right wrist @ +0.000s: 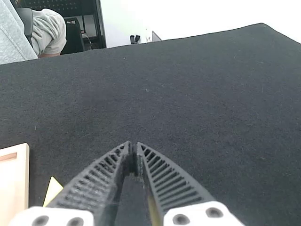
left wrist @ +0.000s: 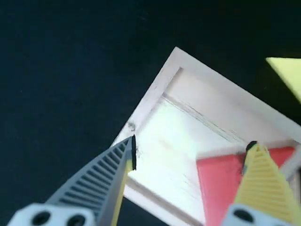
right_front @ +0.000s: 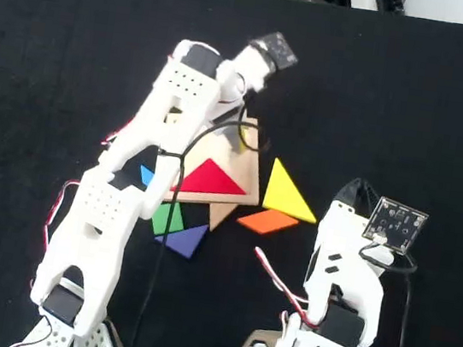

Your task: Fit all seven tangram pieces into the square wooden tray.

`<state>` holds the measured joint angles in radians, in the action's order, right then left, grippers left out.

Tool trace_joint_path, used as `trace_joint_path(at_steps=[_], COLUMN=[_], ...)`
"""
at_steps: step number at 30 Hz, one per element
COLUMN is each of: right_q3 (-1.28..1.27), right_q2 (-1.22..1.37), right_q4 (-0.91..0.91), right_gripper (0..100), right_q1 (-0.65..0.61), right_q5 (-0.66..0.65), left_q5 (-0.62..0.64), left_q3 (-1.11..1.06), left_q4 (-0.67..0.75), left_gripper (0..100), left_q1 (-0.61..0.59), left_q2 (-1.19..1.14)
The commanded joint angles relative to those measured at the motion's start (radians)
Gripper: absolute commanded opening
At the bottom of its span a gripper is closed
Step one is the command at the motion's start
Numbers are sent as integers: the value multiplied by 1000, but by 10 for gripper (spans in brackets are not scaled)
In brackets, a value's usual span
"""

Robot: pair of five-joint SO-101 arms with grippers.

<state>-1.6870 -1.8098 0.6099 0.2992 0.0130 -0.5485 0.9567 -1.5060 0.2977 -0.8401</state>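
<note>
High view, down onto a black cloth table (right_front: 60,46) with a fine matte weave. Near the middle, the square wooden tray (right_front: 246,176): pale, smooth, with a raised rim and a flat floor. Inside it, one flat red triangle (right_front: 209,177), set against the rim nearest the arms. Outside, close around the tray: a yellow triangle (right_front: 285,194) with sharp corners, an orange parallelogram (right_front: 268,221), a tan wood-toned triangle (right_front: 221,214) touching the rim, a green piece (right_front: 169,218), a purple triangle (right_front: 183,238), and a blue sliver (right_front: 146,176) half hidden under the white plastic left arm (right_front: 148,153).

Left wrist view: left gripper (left wrist: 193,148) spread wide above the tray's bare floor. One ribbed grey finger (left wrist: 110,172) over the rim, one ribbed yellow finger (left wrist: 261,181) over the red triangle, nothing gripped. Contact with the wood: cannot tell.

Right wrist view: right gripper (right wrist: 135,155) pressed closed, ribbed black fingers tip to tip, holding nothing. Poised over bare cloth, near the yellow triangle and apart from the tray, with a tray corner and a yellow tip at the edge of sight.
</note>
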Motion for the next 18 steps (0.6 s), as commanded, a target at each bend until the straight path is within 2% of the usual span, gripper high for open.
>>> trace_joint_path(at_steps=[1,3,6,12,18], right_q3=[2,2,2,2,2], right_q2=[-71,-71,-71,-71,-71], right_q4=[-11,-9,-6,-5,-5], right_gripper=[12,12,12,12,12], right_q1=[-15,-26,-37,-37,-38], right_q5=[-11,-11,-12,-12,-12], left_q5=[140,267,302,379,390], left_q3=[282,292,234,-91,-530], left_q4=[-258,-255,-256,-256,-210], left_gripper=[360,360,360,360,360], left_q1=[10,-22,-81,-193,-214], left_q2=[181,269,376,606,1031])
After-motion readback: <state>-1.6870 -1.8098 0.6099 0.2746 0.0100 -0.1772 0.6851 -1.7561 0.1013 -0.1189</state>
